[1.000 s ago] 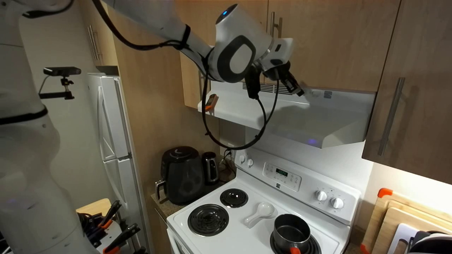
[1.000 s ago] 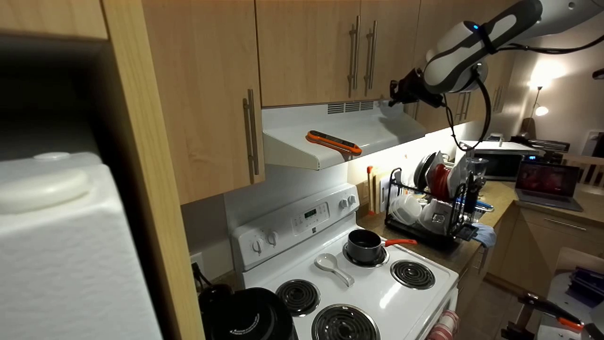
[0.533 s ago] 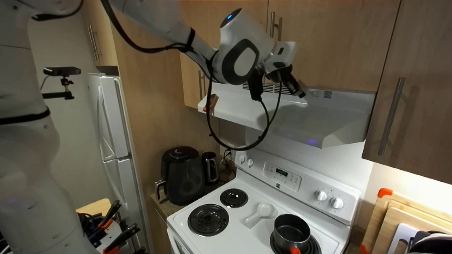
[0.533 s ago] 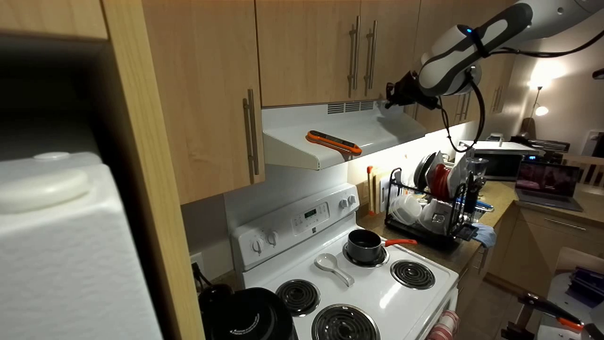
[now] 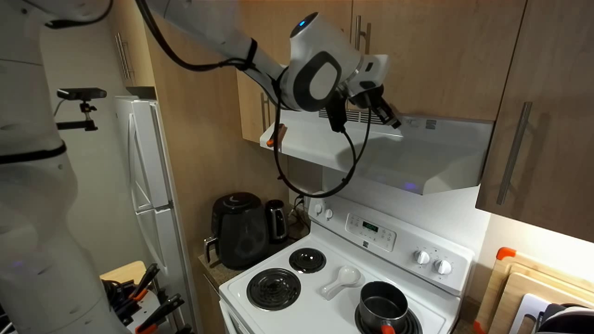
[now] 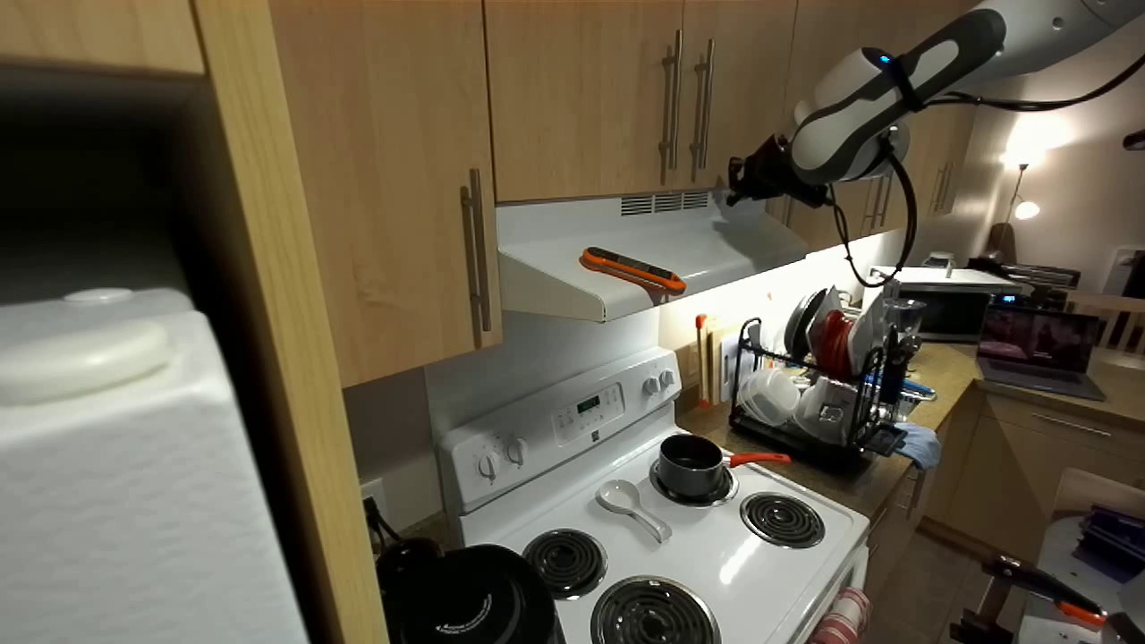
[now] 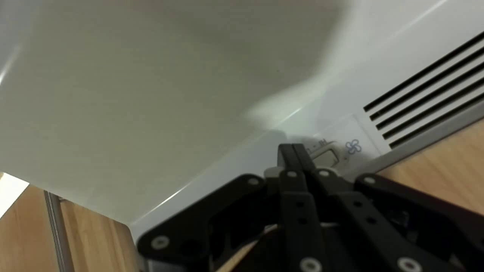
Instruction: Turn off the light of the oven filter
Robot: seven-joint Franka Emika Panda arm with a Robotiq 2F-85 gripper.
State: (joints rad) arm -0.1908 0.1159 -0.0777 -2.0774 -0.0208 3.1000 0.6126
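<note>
At hood, claw fully closed, contact unclear.

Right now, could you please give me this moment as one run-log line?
claw: shut, near fan-marked switch, contact unclear | range hood: light likely on, wall beneath lit | saucepan: on stove | task: likely unfinished

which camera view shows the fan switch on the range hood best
The wrist view: the fan switch is close up there, beside a fan symbol, though the closed gripper hides part of its panel. Both exterior views show the range hood, but the switch can't be made out.
</note>
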